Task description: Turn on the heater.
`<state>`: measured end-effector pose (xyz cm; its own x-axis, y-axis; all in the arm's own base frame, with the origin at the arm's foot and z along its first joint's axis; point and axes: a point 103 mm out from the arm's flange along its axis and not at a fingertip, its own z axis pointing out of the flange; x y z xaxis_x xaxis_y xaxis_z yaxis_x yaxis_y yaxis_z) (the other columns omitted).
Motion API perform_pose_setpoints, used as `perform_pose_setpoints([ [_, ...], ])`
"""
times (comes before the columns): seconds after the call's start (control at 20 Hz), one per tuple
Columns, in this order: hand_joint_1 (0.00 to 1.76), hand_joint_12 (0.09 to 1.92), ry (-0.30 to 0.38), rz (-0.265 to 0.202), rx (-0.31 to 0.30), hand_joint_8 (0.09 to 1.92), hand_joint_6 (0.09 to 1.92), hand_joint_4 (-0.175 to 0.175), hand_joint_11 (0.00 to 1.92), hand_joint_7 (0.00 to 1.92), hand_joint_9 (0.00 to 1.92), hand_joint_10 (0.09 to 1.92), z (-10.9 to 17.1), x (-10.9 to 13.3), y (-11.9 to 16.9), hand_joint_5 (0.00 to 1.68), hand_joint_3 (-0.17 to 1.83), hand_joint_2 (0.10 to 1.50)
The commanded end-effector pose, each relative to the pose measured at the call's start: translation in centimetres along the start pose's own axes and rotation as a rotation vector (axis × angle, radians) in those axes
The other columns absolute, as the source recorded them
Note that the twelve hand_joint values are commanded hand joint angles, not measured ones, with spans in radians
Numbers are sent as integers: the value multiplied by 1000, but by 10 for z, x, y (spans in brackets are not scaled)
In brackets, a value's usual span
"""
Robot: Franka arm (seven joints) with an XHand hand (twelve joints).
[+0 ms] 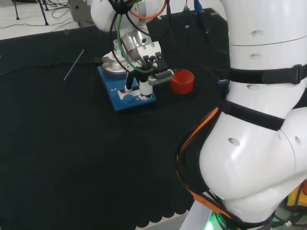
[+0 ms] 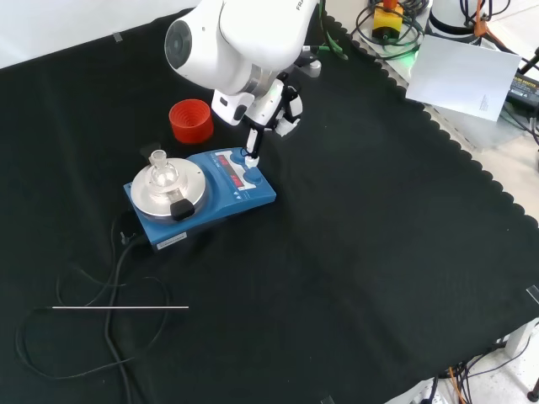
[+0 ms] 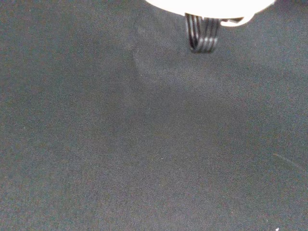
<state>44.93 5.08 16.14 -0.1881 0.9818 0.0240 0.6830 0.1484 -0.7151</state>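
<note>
Heater (image 2: 202, 195), a blue stirrer-hotplate with a round metal plate, is sitting on the black cloth (image 2: 354, 252) just in front of a red cup (image 2: 190, 120) in the front view, with a small glass flask (image 2: 160, 170) standing on the plate and a cord trailing off toward a thin rod (image 2: 120, 308). The hand (image 2: 265, 109) is reaching down over the control end, both fingers slanting down at the panel and seemingly touching a white knob (image 2: 252, 175), holding nothing. The pressing or turning step appears to be under way. Next, the fingertips are needing to bear on the right control without nudging the heater or flask.
</note>
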Motion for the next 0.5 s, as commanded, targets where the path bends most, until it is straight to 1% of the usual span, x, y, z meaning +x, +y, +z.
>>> perform_pose_setpoints([
  [0.05,1450,1920,-5,-2,10,1735,87,-32,1920,1730,1910,1722,3,2,2,361,1080,655],
  [0.2,1452,1920,-5,-2,17,1736,87,-31,1920,1730,1910,1723,5,2,5,361,1083,654],
  [0.3,1453,1920,-12,6,17,1737,87,-31,1920,1730,1910,1724,6,6,5,361,1086,653],
  [0.5,1454,1920,-1,-1,21,1738,87,-31,1920,1730,1910,1725,9,1,8,362,1091,651],
])
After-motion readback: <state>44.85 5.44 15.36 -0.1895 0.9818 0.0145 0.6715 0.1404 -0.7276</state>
